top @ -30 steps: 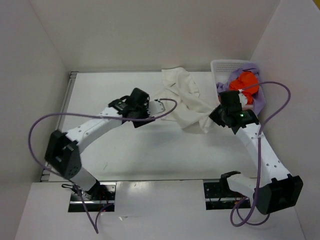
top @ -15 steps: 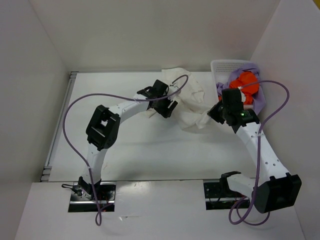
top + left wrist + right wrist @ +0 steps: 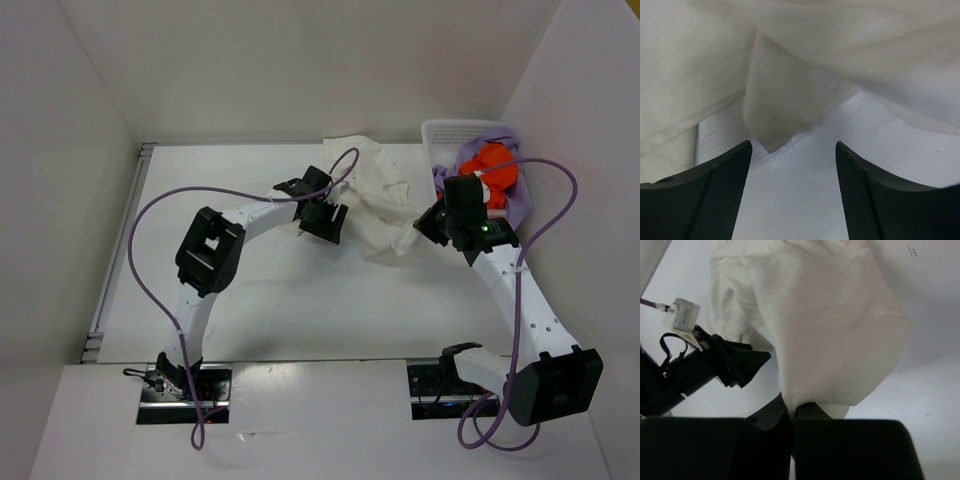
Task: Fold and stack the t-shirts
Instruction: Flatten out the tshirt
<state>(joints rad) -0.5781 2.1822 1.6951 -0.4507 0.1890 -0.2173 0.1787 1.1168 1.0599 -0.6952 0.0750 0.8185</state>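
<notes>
The cream-white t-shirt (image 3: 375,195) lies crumpled on the table at the back middle. My right gripper (image 3: 428,222) is shut on its right edge, and the cloth (image 3: 830,330) hangs from the closed jaws in the right wrist view. My left gripper (image 3: 335,222) is open at the shirt's left edge. In the left wrist view a corner of the cream cloth (image 3: 772,115) lies just ahead of the open fingers (image 3: 720,195), over bare table. The orange t-shirt (image 3: 490,165) and the lavender t-shirt (image 3: 515,200) sit in the white basket (image 3: 440,135).
The white perforated basket stands at the back right, close behind my right wrist. White walls close in the table at the back and on both sides. Purple cables loop over both arms. The left arm (image 3: 695,370) shows in the right wrist view.
My left arm has swung from the table's left-middle over to the shirt's left edge, then come well down. My right gripper has stayed shut on the shirt, almost still.
</notes>
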